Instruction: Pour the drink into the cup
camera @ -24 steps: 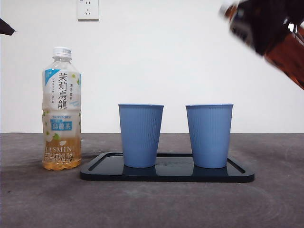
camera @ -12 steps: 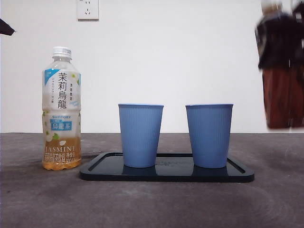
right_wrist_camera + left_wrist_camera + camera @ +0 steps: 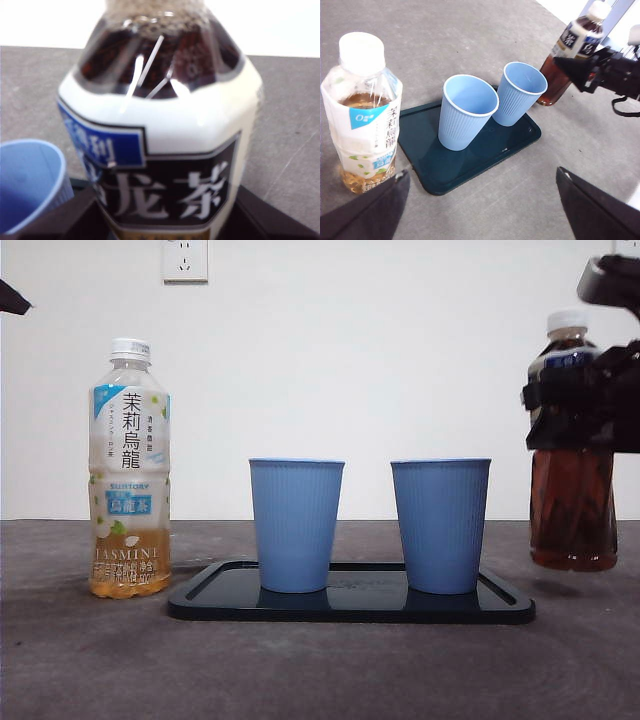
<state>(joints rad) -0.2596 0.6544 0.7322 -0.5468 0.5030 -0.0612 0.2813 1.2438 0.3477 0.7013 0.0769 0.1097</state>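
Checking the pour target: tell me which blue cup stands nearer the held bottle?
The blue cup at the tray's right end, beside the dark tea bottle in the right claw; the other cup sits toward the jasmine bottle.

1. Two blue ribbed plastic cups (image 3: 296, 525) (image 3: 440, 525) stand side by side on a flat dark rectangular tray (image 3: 350, 606).
2. A clear jasmine-tea bottle with white cap (image 3: 129, 470) stands left of the tray.
3. A dark-tea bottle with white cap (image 3: 571, 510) is upright right of the tray.
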